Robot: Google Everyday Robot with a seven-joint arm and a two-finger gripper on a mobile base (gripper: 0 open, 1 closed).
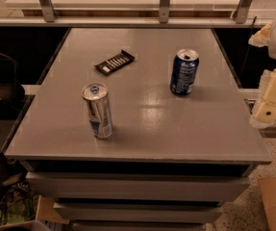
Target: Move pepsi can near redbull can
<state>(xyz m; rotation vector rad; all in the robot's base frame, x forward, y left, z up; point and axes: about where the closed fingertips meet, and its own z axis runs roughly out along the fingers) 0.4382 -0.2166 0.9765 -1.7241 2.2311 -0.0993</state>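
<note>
The dark blue, silver-topped pepsi can (184,72) stands upright on the grey worktop (142,129), well apart from the tall slim silver redbull can (97,110) at front left. The cream gripper (272,97) waits beyond the worktop's right edge, probably because the reach has not begun. It is fully open.

The scene is dim, with a warm brown tint. A soft glare lies on the grey table (209,129) between the redbull can (97,110) and the pepsi can (184,72); both cast faint shadows. The gripper (272,100), at the right edge beside the table, looks pale and bright
</note>
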